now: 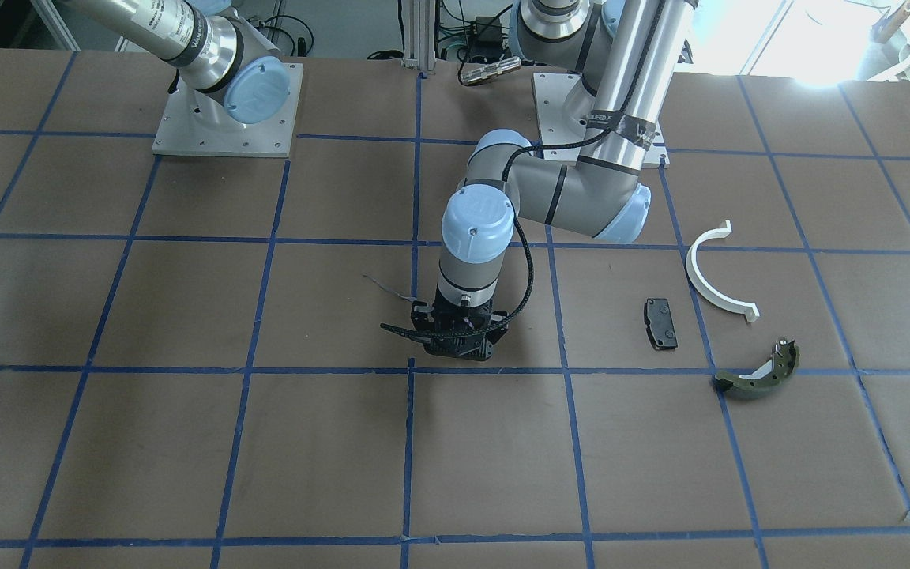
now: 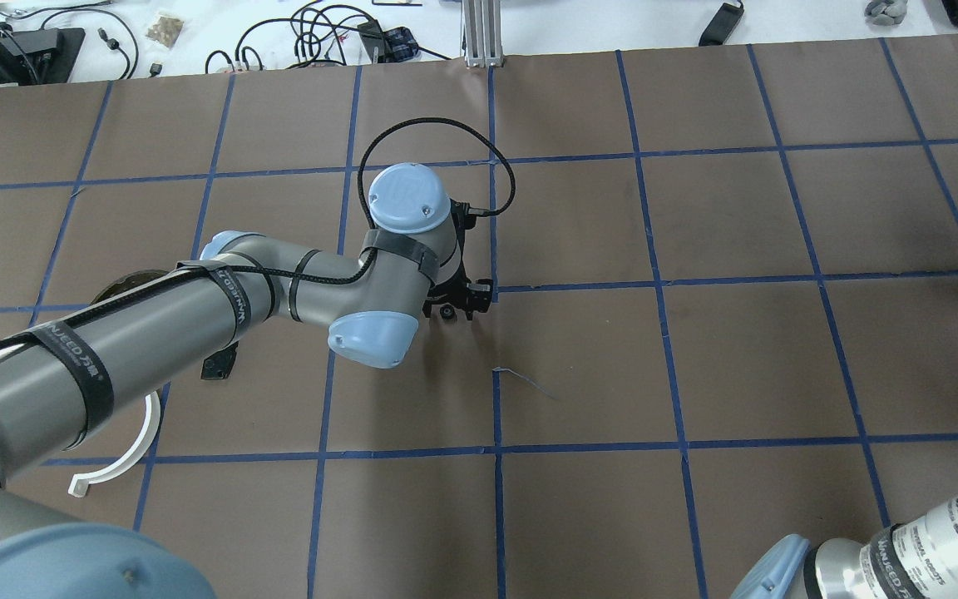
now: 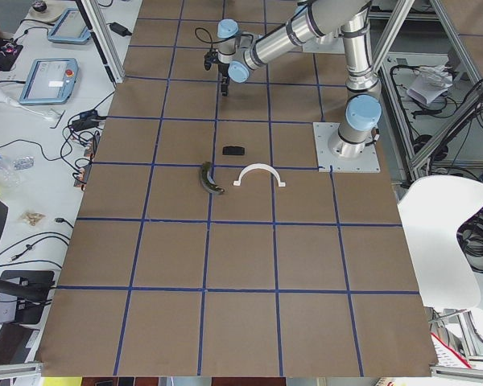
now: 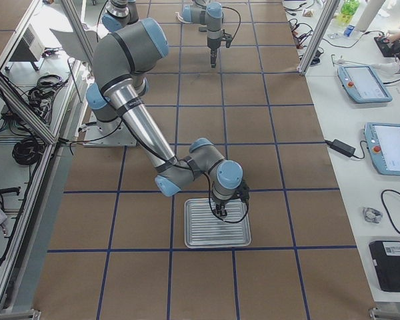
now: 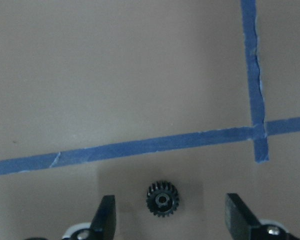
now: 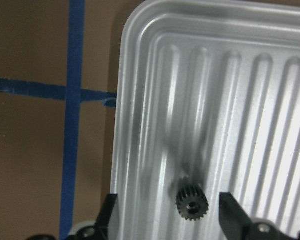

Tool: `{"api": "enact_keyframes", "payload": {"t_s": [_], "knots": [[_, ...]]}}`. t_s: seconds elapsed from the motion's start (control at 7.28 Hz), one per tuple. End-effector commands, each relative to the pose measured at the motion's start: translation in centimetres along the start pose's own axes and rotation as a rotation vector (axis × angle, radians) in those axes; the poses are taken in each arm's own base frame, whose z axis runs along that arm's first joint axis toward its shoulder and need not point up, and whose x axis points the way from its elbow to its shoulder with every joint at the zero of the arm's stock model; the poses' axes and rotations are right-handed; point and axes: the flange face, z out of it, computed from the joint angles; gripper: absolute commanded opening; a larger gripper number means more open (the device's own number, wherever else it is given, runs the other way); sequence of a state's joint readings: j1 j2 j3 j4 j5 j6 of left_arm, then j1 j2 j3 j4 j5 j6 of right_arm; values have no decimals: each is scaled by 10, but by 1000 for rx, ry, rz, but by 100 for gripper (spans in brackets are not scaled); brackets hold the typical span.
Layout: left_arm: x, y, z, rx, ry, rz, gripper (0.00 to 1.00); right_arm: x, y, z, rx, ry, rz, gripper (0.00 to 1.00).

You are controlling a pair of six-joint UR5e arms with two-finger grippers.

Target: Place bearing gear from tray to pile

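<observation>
The right gripper (image 6: pixel 169 212) hung wide open over a gear (image 6: pixel 192 201) on the tray (image 6: pixel 250 100), the left gripper (image 5: pixel 171 212) likewise over a second gear (image 5: pixel 162 198) on the table (image 5: pixel 115 75).

the left arm (image 2: pixel 155 333) hides most of the brake shoe (image 2: pixel 117 283) (overhead view) and half the white clip (image 2: pixel 125 453); the tray (image 6: pixel 270 125) overruns 2 edges

black gear (image 6: pixel 192 204), ribbed silver tray (image 6: pixel 215 75), blue-gridded brown table (image 1: pixel 186 442)

"WANJEED" on L arm strap (image 2: pixel 80 359)
</observation>
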State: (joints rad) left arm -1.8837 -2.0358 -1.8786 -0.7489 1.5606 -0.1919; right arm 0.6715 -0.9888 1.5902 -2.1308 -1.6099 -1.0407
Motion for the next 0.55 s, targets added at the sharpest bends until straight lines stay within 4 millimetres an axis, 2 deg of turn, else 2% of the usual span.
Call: {"api": "enact_keyframes", "payload": {"t_s": [0.0,0.14,0.41], "knots": [[0,-1,2,-2,-8,0,29,1,3,4,-23,6,-6,68],[0,-1,2,-2,-8,0,18,3,4,4,-24,8,-11,65],[-1,-3,-4,10,-5,0,4,4,5,5,-32,16,-27,63]]}}
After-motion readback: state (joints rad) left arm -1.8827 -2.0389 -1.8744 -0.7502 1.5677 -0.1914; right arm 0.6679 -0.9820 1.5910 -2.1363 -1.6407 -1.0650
